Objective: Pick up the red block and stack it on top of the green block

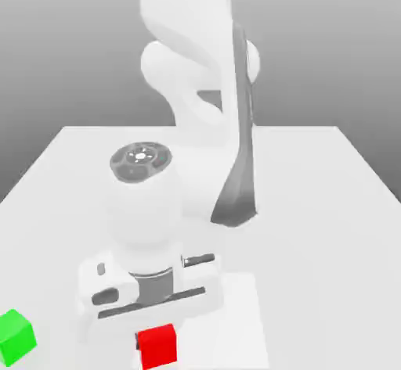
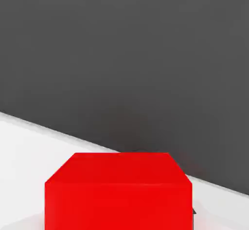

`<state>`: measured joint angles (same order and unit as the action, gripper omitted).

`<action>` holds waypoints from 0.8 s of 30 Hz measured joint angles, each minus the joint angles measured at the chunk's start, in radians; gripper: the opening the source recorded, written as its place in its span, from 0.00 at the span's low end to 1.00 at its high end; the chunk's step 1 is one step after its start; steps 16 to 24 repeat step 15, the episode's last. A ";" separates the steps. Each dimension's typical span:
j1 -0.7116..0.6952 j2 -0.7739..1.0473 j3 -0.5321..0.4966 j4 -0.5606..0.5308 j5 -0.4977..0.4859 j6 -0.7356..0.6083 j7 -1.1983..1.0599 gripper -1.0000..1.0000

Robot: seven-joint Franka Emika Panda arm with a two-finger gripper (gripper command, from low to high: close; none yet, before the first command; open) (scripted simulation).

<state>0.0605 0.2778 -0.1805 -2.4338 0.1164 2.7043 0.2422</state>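
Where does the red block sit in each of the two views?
Exterior view: the red block is at the bottom edge, just below the arm's hand, to the right of the green block.
Hand view: it is large and close, low and central.
Shared landmark: the white table.

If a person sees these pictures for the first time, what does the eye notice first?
First the big white robot arm in the middle of the white table, bent down over the near edge. Then two bright cubes: the red block just below the arm's hand, and the green block apart, at the exterior view's left.
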 joint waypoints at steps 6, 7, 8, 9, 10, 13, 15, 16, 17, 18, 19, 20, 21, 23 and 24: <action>-0.130 -0.019 -0.134 0.093 0.034 -0.127 0.051 0.00; -0.157 -0.012 -0.157 0.113 0.046 -0.142 0.057 0.00; -0.187 0.011 -0.172 0.137 0.067 -0.145 0.057 0.00; -0.221 0.050 -0.176 0.160 0.097 -0.134 0.049 0.00; -0.244 0.088 -0.169 0.174 0.124 -0.112 0.037 0.00; -0.273 0.146 -0.149 0.186 0.163 -0.071 0.015 1.00; -0.273 0.146 -0.149 0.186 0.163 -0.071 0.015 1.00; -0.273 0.146 -0.149 0.186 0.163 -0.071 0.015 1.00; -0.273 0.146 -0.149 0.186 0.163 -0.071 0.015 1.00; -0.273 0.146 -0.149 0.186 0.163 -0.071 0.015 1.00; -0.273 0.146 -0.149 0.186 0.163 -0.071 0.015 1.00; -0.273 0.146 -0.149 0.186 0.163 -0.071 0.015 1.00; -0.273 0.146 -0.149 0.186 0.163 -0.071 0.015 1.00; -0.273 0.146 -0.149 0.186 0.163 -0.071 0.015 1.00; -0.273 0.146 -0.149 0.186 0.163 -0.071 0.015 1.00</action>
